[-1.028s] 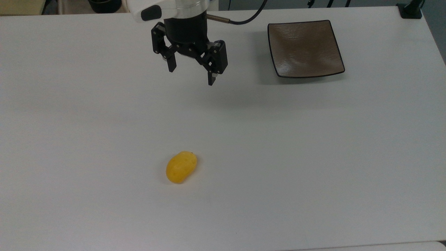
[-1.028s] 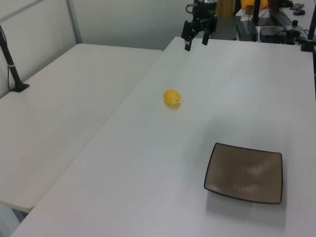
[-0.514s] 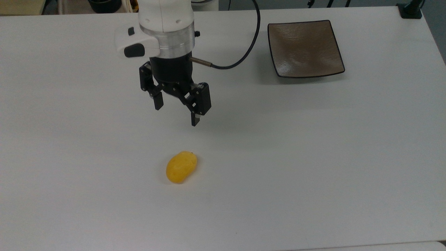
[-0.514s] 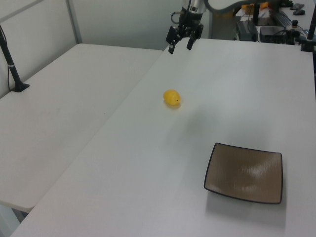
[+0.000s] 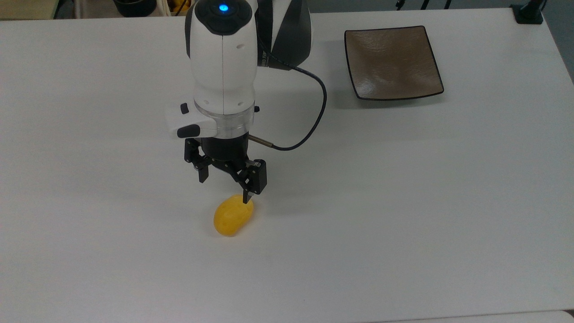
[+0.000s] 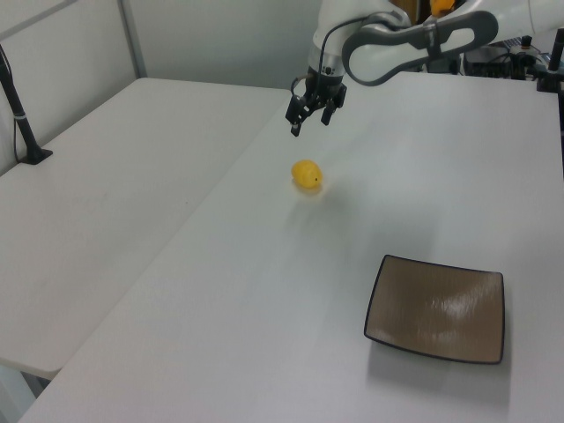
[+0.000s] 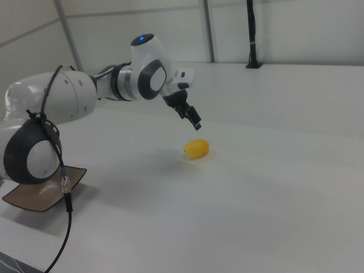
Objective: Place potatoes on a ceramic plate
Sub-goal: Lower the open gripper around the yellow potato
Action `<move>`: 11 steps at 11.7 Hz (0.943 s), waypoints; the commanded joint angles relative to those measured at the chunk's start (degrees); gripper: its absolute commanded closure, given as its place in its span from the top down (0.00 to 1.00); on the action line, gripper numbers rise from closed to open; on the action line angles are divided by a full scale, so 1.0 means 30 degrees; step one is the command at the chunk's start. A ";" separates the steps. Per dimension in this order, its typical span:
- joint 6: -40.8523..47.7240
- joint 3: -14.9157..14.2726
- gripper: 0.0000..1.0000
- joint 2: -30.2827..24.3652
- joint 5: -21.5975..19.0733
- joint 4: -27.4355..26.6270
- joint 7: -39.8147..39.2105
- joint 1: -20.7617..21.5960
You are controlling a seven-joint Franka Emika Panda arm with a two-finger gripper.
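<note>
Task barely started: nothing picked, nothing placed. The smooth bright-yellow oval potato lump lies bare on the white tabletop, near the middle of the top view and toward its lower edge. The square glossy taupe-brown ceramic plate with the thin black rim sits well apart from the potato, at the top view's upper right; in the left view it is at the near right. Nothing is on it.

Left to do, by my read: finish the approach, descend, grasp, carry across, release on the plate.

The black two-finger gripper on the white arm hangs above the table, just on the far side of the potato in the left view; the right view puts it up and to the left of the potato. Jaws spread wide, holding nothing. One fingertip overlaps the potato's upper end in the top view, but the side views show clear air between them, so no contact.
</note>
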State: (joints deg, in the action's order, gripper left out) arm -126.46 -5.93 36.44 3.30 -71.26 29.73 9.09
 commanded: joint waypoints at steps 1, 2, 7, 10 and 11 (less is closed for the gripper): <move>-0.1055 -0.0193 1.00 0.1241 0.1064 0.0550 0.1217 0.0281; -0.1291 -0.0164 1.00 0.1360 0.1446 0.0549 0.1628 0.0310; -0.1294 -0.0163 1.00 0.2239 0.2120 0.0374 0.1749 0.0456; -0.1526 -0.0163 1.00 0.2823 0.2591 0.0432 0.2508 0.0457; -0.1847 -0.0163 1.00 0.3000 0.2650 0.0403 0.2627 0.0486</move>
State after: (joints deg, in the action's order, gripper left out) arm -129.77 -5.92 43.60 9.70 -71.10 35.04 9.95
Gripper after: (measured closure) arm 0.000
